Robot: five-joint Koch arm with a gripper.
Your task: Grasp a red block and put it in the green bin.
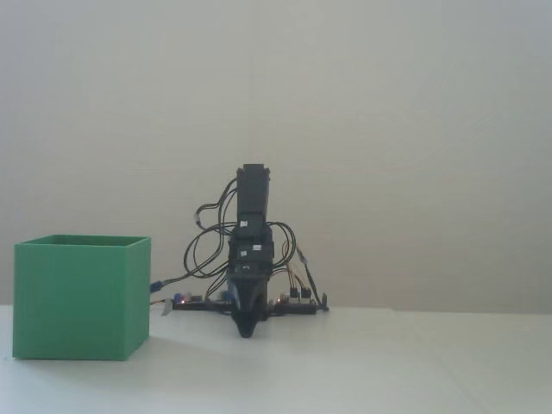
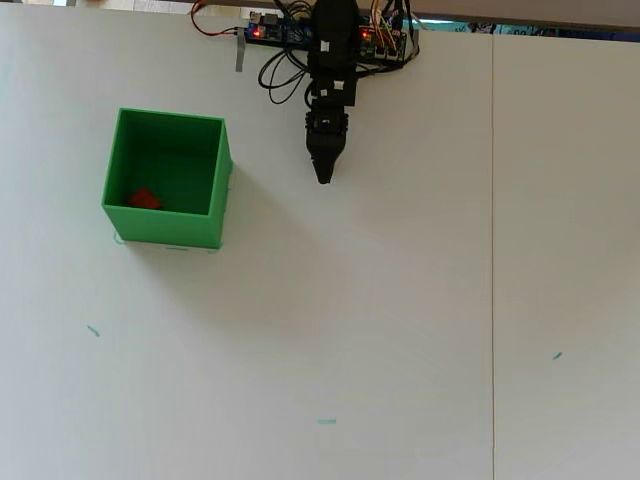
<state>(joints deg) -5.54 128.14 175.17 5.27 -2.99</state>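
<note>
The green bin (image 2: 225, 190) stands on the white table at the left in the overhead view, and at the left in the fixed view (image 1: 82, 297). The red block (image 2: 144, 198) lies inside it, on the floor near the front left corner; the bin's wall hides it in the fixed view. My gripper (image 2: 324, 178) points down at the table to the right of the bin, folded close to the arm's base, with its jaws together and nothing in them. It also shows in the fixed view (image 1: 247, 331), tip near the table.
The arm's base with circuit boards and wires (image 2: 300, 30) sits at the table's far edge. A seam (image 2: 492, 250) runs down the table at the right. Small teal marks (image 2: 326, 421) lie on the white surface.
</note>
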